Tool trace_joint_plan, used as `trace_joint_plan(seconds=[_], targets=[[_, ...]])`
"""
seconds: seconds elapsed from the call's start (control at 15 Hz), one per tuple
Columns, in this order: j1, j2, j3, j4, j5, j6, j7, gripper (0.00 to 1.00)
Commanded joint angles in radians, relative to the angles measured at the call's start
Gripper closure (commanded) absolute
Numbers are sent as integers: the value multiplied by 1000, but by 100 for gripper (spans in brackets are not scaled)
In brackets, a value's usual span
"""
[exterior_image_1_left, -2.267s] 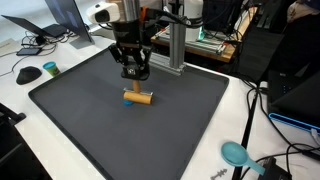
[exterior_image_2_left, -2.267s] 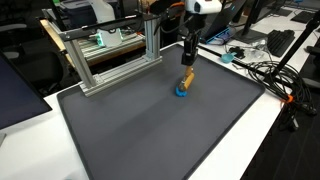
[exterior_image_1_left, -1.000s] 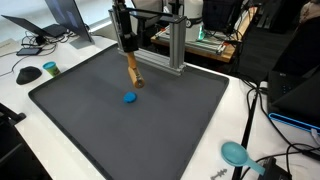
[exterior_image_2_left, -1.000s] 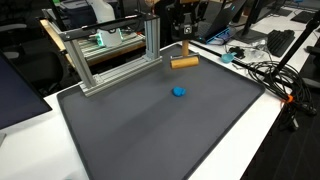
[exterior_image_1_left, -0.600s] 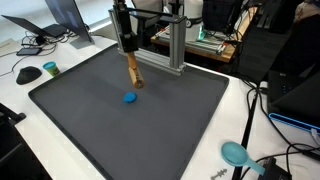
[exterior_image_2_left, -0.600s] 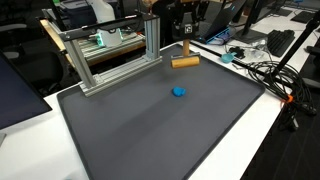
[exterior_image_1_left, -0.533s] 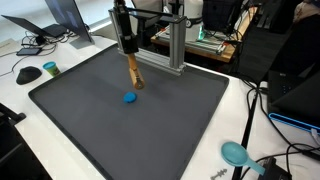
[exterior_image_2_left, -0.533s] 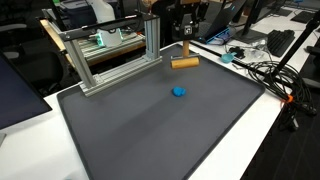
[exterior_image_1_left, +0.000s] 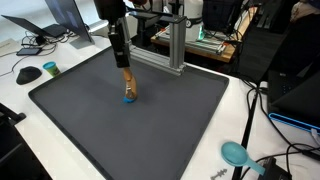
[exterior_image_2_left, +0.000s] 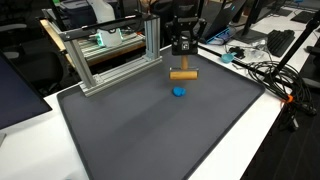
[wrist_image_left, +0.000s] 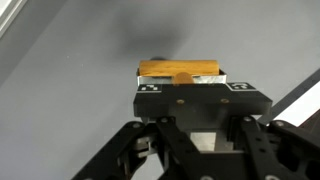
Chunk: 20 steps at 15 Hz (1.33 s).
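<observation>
My gripper (exterior_image_1_left: 125, 70) (exterior_image_2_left: 184, 45) is shut on a wooden cylinder (exterior_image_1_left: 127, 86) (exterior_image_2_left: 183, 75), which hangs just above a small blue piece (exterior_image_1_left: 128, 99) (exterior_image_2_left: 179, 91) lying on the dark grey mat (exterior_image_1_left: 180, 120) (exterior_image_2_left: 140, 130). In an exterior view the cylinder lies level, crosswise under the fingers. The cylinder and blue piece do not touch. In the wrist view the wooden cylinder (wrist_image_left: 180, 70) sits across the top of the gripper (wrist_image_left: 182, 78), and the blue piece is hidden behind it.
An aluminium frame (exterior_image_1_left: 172, 45) (exterior_image_2_left: 110, 55) stands along the mat's far edge. A black mouse (exterior_image_1_left: 28, 73) and a teal tub (exterior_image_1_left: 49, 67) lie off the mat, a teal scoop (exterior_image_1_left: 236, 152) near another corner. Cables (exterior_image_2_left: 270, 75) run beside the mat.
The gripper has come up and away from the aluminium frame with the wooden cylinder, which now hangs over the blue piece. The blue piece has not moved.
</observation>
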Motion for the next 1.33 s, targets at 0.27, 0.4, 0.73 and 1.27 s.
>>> trace_joint_plan(seconds=[0.27, 0.4, 0.73, 1.27], targets=[[20, 59, -36, 41, -15, 24, 110, 78], [26, 74, -42, 49, -27, 32, 135, 78], [37, 114, -56, 83, -41, 27, 183, 78], [46, 176, -70, 136, -52, 6, 206, 78]])
